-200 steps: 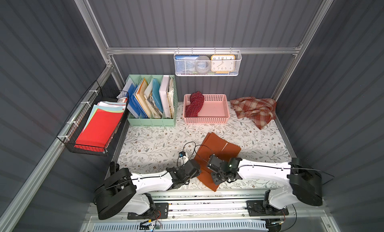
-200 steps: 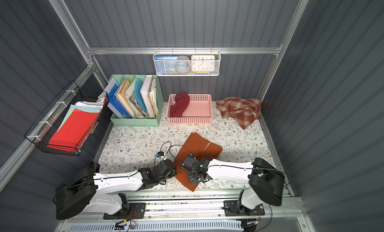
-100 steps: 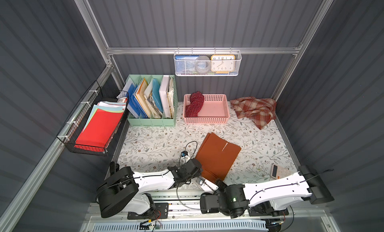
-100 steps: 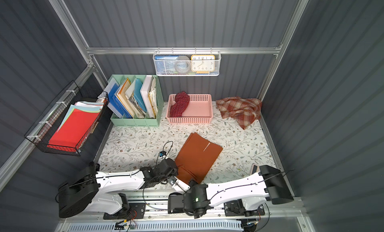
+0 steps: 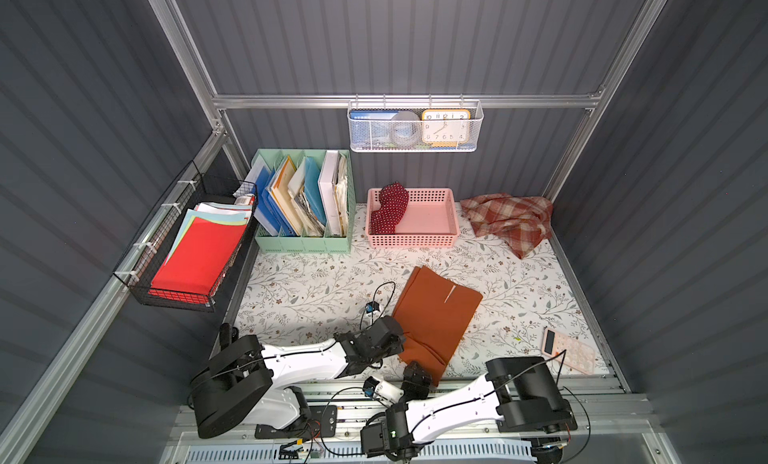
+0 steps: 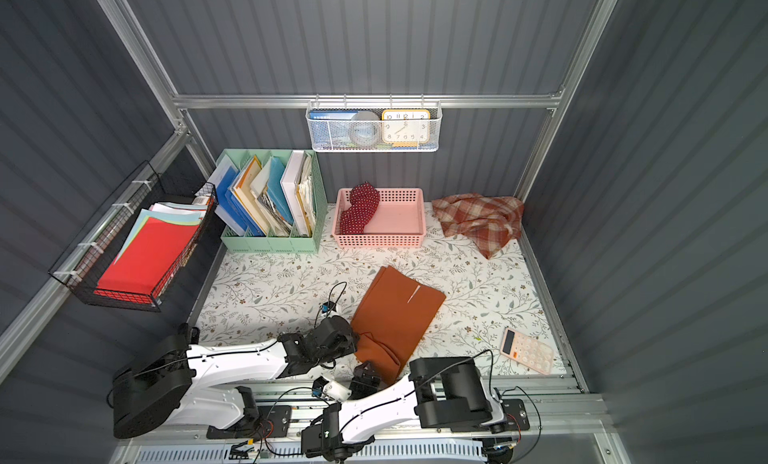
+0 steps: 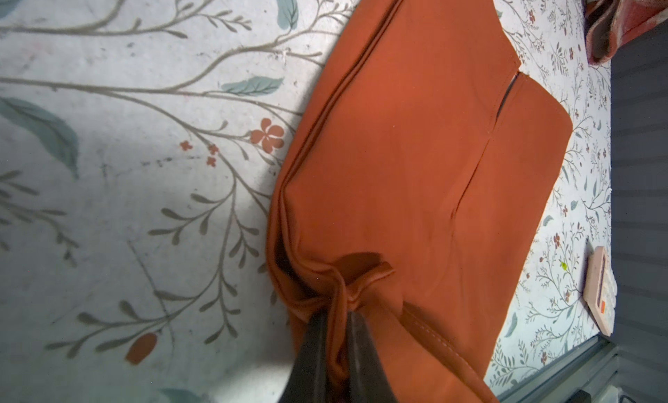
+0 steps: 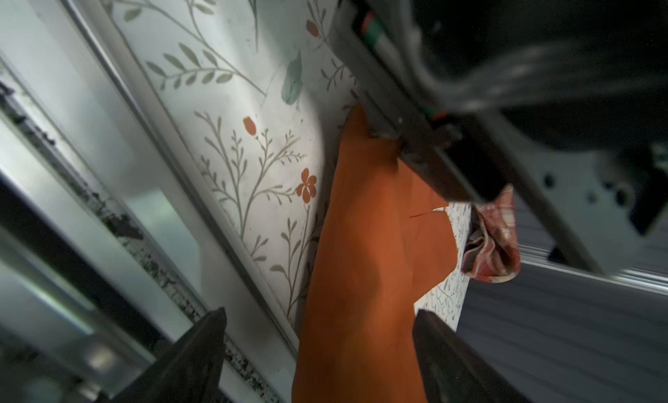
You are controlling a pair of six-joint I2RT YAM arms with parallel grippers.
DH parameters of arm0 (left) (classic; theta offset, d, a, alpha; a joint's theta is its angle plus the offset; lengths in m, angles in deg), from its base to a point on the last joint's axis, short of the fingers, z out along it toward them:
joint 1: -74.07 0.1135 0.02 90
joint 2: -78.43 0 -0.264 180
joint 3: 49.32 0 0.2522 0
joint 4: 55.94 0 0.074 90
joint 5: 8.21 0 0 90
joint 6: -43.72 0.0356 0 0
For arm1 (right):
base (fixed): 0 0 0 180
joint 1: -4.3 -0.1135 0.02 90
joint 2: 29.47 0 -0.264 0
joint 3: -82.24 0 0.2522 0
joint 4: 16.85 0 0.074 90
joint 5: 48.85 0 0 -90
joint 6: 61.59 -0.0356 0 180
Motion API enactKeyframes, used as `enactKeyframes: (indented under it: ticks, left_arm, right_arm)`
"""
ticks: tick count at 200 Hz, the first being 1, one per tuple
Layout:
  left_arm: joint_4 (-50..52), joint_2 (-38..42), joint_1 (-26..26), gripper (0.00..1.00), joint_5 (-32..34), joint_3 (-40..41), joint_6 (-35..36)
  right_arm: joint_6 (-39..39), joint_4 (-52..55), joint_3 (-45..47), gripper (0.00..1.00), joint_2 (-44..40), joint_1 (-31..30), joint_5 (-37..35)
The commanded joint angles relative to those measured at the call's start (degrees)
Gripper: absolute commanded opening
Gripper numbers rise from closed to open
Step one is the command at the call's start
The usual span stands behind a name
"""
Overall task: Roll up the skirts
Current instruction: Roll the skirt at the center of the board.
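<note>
Nearest me on the table [image 5: 316,291], the first skirt [image 5: 436,316] lies flat, my left gripper [image 7: 338,316] at its near left corner. Behind it the basket [image 5: 415,243], second skirt [image 5: 388,210] in its left end; file rack [image 5: 303,243] left of that, third skirt [image 5: 507,222] right; calculator [image 5: 569,351] near right.

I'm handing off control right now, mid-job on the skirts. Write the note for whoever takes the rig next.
Left gripper: shut on the rust-orange skirt, pinching bunched cloth at its near left edge.
Right gripper: open at the skirt's near corner, holding nothing.
Rust-orange skirt: lies flat on the table, no roll started.
Polka-dot skirt: bundled in the left end of the pink basket; looks done, though I cannot confirm a tidy roll.
Plaid skirt: crumpled in the far right corner, not rolled.
Left to do: roll the orange one, then the plaid.
</note>
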Motion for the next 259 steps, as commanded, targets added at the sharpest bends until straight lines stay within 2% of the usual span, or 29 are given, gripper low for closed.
enactKeyframes:
  ticks: [1, 46, 80, 108, 145, 206, 241, 259]
  left_arm:
    - [1.6, 0.8, -0.2, 0.0, -1.0, -0.8, 1.6]
    - [1.2, -0.4, -0.2, 0.0, -1.8, -0.9, 1.2]
    - [1.9, 0.6, -0.2, 0.0, -1.9, -0.4, 0.4]
    - [3.4, 2.5, -0.2, 0.0, -1.7, 0.0, 0.0]
    - [4.9, 4.0, -0.2, 0.0, -1.8, 0.3, -0.9]
    - [5.8, 3.2, -0.2, 0.0, -2.5, 0.2, -1.5]
    - [5.6, 2.6, -0.2, 0.0, -2.7, 0.8, -2.1]
    - [5.4, 2.6, -0.2, 0.0, -2.8, 1.4, -2.0]
  right_arm:
    - [-4.7, 8.2, -3.3, 0.89, 2.3, 0.9, -6.1]
    - [-6.0, 8.8, -3.0, 0.89, 5.3, 4.9, -5.4]
    - [-4.2, 6.4, -2.4, 0.89, 8.5, 6.5, -4.8]
    - [-6.1, 7.3, -2.3, 0.89, 10.4, 8.5, -5.2]
    - [-12.3, 12.7, -3.8, 0.87, 13.7, 11.5, -6.2]
    - [-18.9, 17.7, -4.2, 0.85, 13.8, 14.4, -3.7]
    - [-18.3, 16.3, -3.5, 0.84, 14.4, 16.6, -2.0]
    - [-17.6, 15.5, -3.5, 0.8, 14.7, 17.7, -1.5]
